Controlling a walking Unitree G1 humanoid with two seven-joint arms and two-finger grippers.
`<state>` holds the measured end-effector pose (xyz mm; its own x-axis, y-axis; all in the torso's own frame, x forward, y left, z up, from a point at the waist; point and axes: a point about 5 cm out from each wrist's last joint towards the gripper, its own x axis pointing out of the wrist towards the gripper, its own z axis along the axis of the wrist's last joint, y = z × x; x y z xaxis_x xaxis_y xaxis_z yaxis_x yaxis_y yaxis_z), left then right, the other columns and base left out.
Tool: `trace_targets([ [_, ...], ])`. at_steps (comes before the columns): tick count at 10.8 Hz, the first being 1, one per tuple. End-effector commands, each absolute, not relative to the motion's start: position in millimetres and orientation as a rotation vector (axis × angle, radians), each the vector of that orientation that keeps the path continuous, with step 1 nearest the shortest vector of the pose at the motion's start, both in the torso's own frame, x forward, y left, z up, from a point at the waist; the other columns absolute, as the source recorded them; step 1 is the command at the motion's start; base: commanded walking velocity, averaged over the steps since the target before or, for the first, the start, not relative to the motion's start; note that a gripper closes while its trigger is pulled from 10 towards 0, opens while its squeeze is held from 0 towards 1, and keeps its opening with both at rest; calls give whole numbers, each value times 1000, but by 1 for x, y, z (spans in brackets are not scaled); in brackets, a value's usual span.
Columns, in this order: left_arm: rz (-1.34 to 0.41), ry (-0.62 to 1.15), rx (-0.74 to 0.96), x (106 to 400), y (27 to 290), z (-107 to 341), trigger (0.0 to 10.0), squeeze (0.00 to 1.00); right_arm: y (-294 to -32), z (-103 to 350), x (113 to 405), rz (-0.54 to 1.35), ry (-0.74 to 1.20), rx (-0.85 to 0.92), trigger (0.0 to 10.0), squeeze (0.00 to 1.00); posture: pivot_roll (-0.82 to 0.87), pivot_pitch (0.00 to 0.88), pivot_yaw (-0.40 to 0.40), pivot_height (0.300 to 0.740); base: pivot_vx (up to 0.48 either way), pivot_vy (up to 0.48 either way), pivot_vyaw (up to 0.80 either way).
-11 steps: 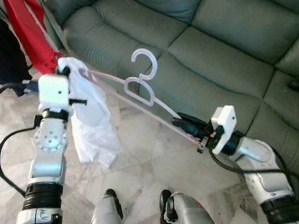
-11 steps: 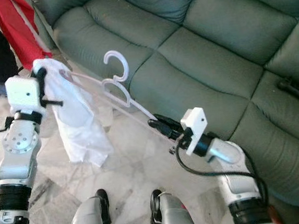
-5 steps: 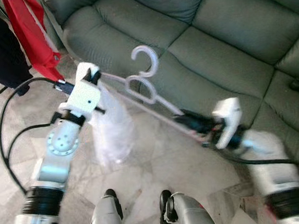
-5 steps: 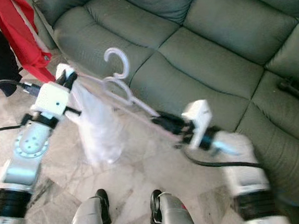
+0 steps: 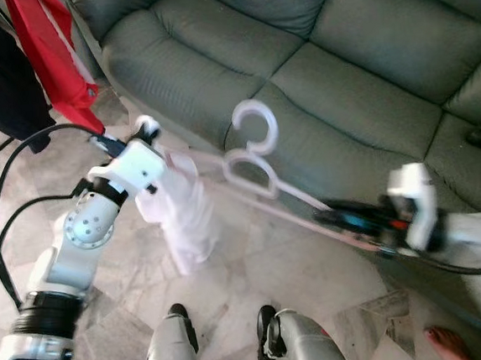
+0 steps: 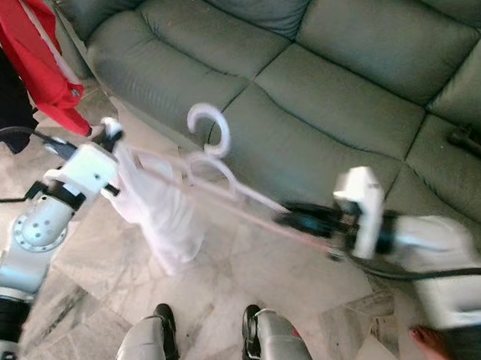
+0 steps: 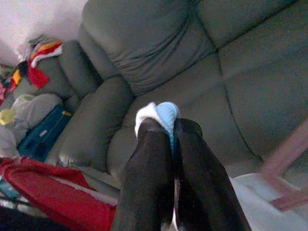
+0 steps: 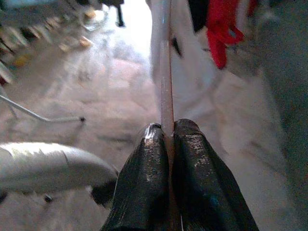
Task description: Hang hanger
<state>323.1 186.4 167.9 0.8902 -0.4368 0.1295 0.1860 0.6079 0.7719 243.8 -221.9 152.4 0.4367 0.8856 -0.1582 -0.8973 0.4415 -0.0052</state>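
While the pale hanger (image 5: pixel 255 158) is being carried between both arms, the right pincer (image 8: pixel 166 137) is being kept clamped on its bar; the left pincer (image 7: pixel 166 132) is being kept closed on the white garment (image 5: pixel 184 214). A rail is being called for next.

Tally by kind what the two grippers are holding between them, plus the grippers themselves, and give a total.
Hangers: 1, the pink hanger
Garments: 1, the white garment
Grippers: 2, the left gripper and the right gripper
Total: 4

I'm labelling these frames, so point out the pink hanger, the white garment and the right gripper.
pink hanger (image 5: pixel 256 121): left eye view, on its hook.
white garment (image 5: pixel 185 218): left eye view, on the hanging cloth.
right gripper (image 8: pixel 167 137): right wrist view, between fingertips clamping the bar.
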Motion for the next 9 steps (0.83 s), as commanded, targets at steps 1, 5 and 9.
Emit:
trace_targets([
  [1, -406, -350, 857, 321, 184, 170, 0, 0, -228, 157, 242, 1120, 132, -101, 10000, 0, 12, 254, -59, 740, 0, 0, 0],
  [5, -487, -484, 799, 305, 162, 192, 0, 0, -218, 143, 279, 866, -2, -57, 10000, 0, 33, 249, -59, 740, 0, 0, 0],
  [9, -643, -643, 707, 283, 99, 204, 0, 0, -186, 133, 316, 764, -67, 51, 10000, 0, 51, 242, -64, 740, 0, 0, 0],
])
